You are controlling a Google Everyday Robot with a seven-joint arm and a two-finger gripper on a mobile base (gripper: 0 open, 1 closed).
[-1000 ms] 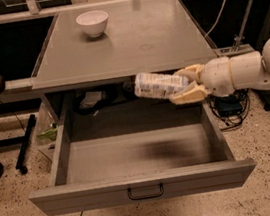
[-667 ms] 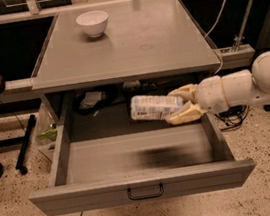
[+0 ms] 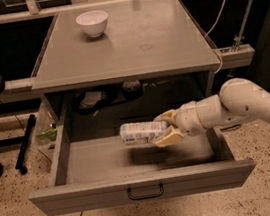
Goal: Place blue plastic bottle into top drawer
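Observation:
The top drawer (image 3: 87, 195) is pulled wide open, its dark loop handle (image 3: 146, 193) at the centre of the front panel. My gripper (image 3: 164, 128) reaches in from the right and is shut on the blue plastic bottle (image 3: 139, 132). The bottle lies on its side, pointing left, held low inside the drawer just above its floor, with a shadow beneath it. The pale arm (image 3: 241, 105) crosses over the drawer's right wall.
A white bowl (image 3: 92, 23) stands at the back left of the grey tabletop (image 3: 140, 38). Clutter and cables sit in the dark space behind the drawer (image 3: 103, 97). A white cable (image 3: 217, 11) hangs at the right. A black bar (image 3: 25, 141) leans at the left on the speckled floor.
The gripper has carried the bottle down and to the left, from drawer-top height to low inside the drawer. It keeps hold of the bottle throughout.

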